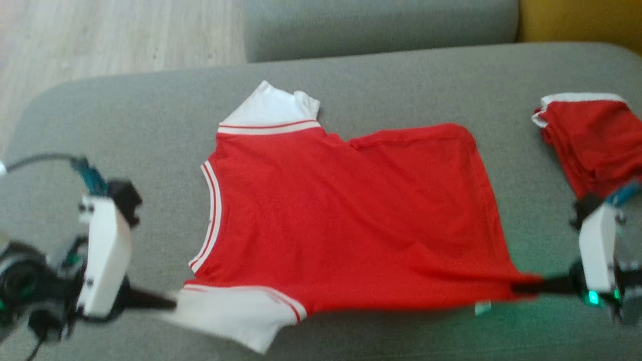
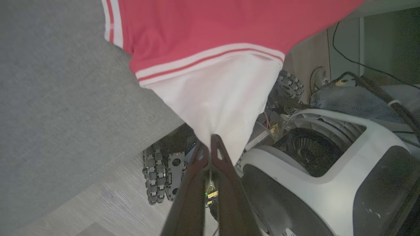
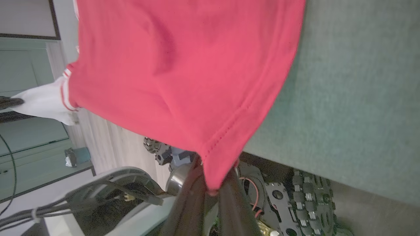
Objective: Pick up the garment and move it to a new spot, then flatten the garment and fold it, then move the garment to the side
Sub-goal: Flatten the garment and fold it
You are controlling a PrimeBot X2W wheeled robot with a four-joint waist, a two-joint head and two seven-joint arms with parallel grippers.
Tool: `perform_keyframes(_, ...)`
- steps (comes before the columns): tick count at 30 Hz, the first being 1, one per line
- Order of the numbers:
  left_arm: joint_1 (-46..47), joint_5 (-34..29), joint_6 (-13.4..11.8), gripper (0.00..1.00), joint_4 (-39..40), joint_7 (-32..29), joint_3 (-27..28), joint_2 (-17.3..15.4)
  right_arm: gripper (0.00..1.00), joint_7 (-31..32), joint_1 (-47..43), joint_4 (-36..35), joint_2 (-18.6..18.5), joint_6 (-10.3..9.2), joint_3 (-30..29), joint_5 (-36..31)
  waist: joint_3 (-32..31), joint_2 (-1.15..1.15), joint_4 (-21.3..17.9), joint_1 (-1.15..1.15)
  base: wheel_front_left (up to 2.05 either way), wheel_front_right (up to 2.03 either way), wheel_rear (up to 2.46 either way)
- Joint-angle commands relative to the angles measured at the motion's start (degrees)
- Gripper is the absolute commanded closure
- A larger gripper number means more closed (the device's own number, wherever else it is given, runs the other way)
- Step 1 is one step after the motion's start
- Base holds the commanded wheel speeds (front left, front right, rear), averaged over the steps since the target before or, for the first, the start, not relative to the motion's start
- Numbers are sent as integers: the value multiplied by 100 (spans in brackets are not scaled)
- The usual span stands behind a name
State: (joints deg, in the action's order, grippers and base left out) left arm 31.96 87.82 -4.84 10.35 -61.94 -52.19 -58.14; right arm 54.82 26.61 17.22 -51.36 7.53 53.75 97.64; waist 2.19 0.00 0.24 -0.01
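Jersey: the red jersey [image 1: 341, 215] lies spread across a grey cushion [image 1: 150, 125], neckline toward the robot's left and hem toward its right. Its near edge is stretched taut between the two grippers at the cushion's front edge.
Left gripper: the left gripper [image 1: 168, 302] is clamped on the tip of the near white sleeve [image 1: 235, 313], with only a little cloth between the fingers.
Right gripper: the right gripper [image 1: 521, 288] is clamped on the near hem corner [image 3: 213, 183], just beside a small white label [image 1: 482, 307].
Far side: the far sleeve [image 1: 273, 108] is bunched, and a crease runs from it into the body.
Neighbour: a red stack [image 1: 592, 140] sits on the cushion to the right, apart from the jersey but close to the right arm.
Risk, slip: both holds are on thin edges, so pulling the grippers further apart could tug the sleeve tip or hem corner free.
Risk, fall: the near edge hangs past the cushion, so a lost hold could let that side slide toward the floor.
Risk, skew: an uneven pull would twist the body and set the far crease into any fold.
Risk, snag: a wide swing to the right could knock the red stack.
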Motion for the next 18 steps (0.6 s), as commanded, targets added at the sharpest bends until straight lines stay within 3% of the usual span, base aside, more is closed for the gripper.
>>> perform_keyframes(1, 565, -24, -38, 100, -55, -2, 484, -121, 100, 9, 377, 8, -126, -4, -101, 119, 150, 0, -29, 1, 0, 0, 0)
perform_keyframes(8, 1263, -194, -120, 100, -915, -133, 528, 516, 100, 7, 1191, 772, 320, -4, 67, 335, 512, 0, -90, 1, 0, 0, 0)
perform_keyframes(18, 1956, -550, 16, 100, -2390, 226, 561, 1394, 100, -139, 2024, 1903, 1106, -4, 411, 517, 795, 0, -176, 1, 0, 0, 0)
